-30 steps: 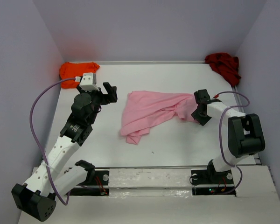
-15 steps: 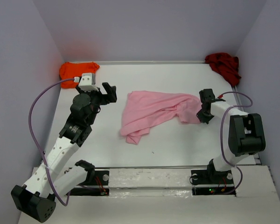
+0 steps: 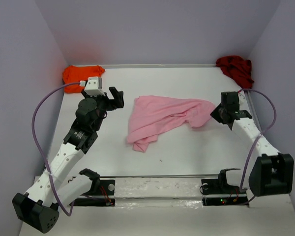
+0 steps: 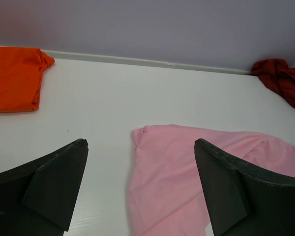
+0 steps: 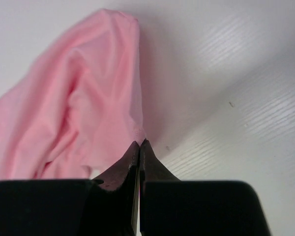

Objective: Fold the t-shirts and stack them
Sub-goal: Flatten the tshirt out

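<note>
Pink crumpled cloth t-shirt (image 3: 162, 118) (soft, rumpled folds) pinched at its edge by the right gripper (image 5: 139, 143); left gripper (image 4: 141, 145) gapes wide.

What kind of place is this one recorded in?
Probably a lab test cell: a white table boxed in by plain walls, holding an orange t-shirt, a pink t-shirt and a dark red t-shirt.

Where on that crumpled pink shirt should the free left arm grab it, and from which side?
Probably the far-left corner of the pink t-shirt, approached from the left with jaws over the edge: it lies flat and exposed, nearest the open left gripper, opposite the edge the right gripper pinches.
</note>
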